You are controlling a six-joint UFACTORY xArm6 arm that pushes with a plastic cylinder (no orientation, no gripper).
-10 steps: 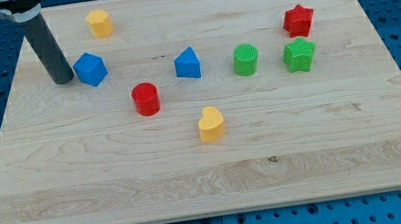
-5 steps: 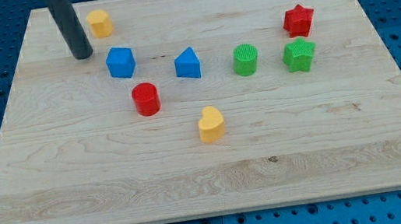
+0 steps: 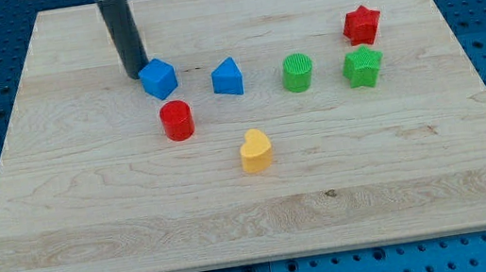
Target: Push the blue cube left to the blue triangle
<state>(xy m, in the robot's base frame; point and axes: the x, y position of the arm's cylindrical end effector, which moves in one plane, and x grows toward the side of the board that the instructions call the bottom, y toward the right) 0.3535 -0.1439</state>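
Pressing against the upper-left edge of the blue cube [image 3: 158, 78], my tip [image 3: 135, 73] stands on the wooden board [image 3: 266, 228] with the cube between it and the blue triangle [image 3: 227, 77]. The rig carries no fingers at all (only a dark rod), so nothing is grasped or clenched; the rod merely leans on the block. Cube and triangle sit near each other in the board's upper half, a strip of bare wood showing between them, the triangle toward the view's right and a shade lower. I judge that a shove toward the view's right would close that gap, leaving the cube on the triangle's left side. A red cylinder [image 3: 177, 119] waits just below the cube, close enough to be clipped if the push drifts downward.
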